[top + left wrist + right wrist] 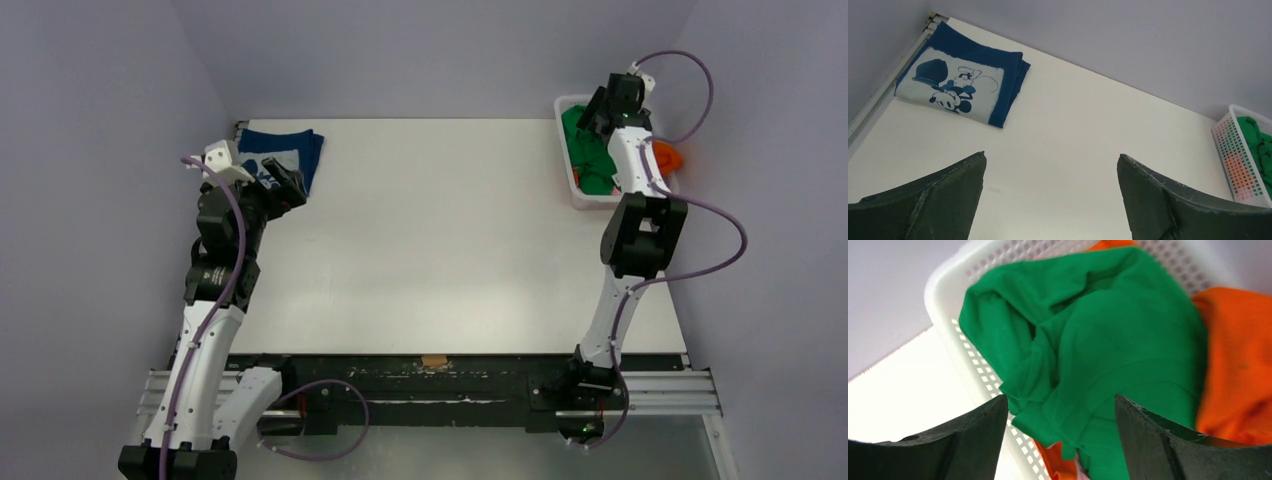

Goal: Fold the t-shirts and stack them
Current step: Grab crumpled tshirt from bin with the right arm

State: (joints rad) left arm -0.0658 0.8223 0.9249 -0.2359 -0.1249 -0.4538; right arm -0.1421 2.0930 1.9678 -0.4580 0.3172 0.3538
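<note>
A navy t-shirt [286,153] with a white cartoon print lies folded at the table's far left corner; it also shows in the left wrist view [965,82]. My left gripper [288,185] is open and empty just in front of it. A crumpled green t-shirt [1098,340] fills the white basket [572,105] at the far right, over an orange t-shirt [1238,365]. A bit of pink cloth shows under them. My right gripper [590,115] is open above the green t-shirt, jaws wide apart, holding nothing.
The white table [450,240] runs between the two arms. The orange cloth [668,156] hangs over the basket's right side. A metal rail [440,385] borders the near edge. Grey walls close in the back and sides.
</note>
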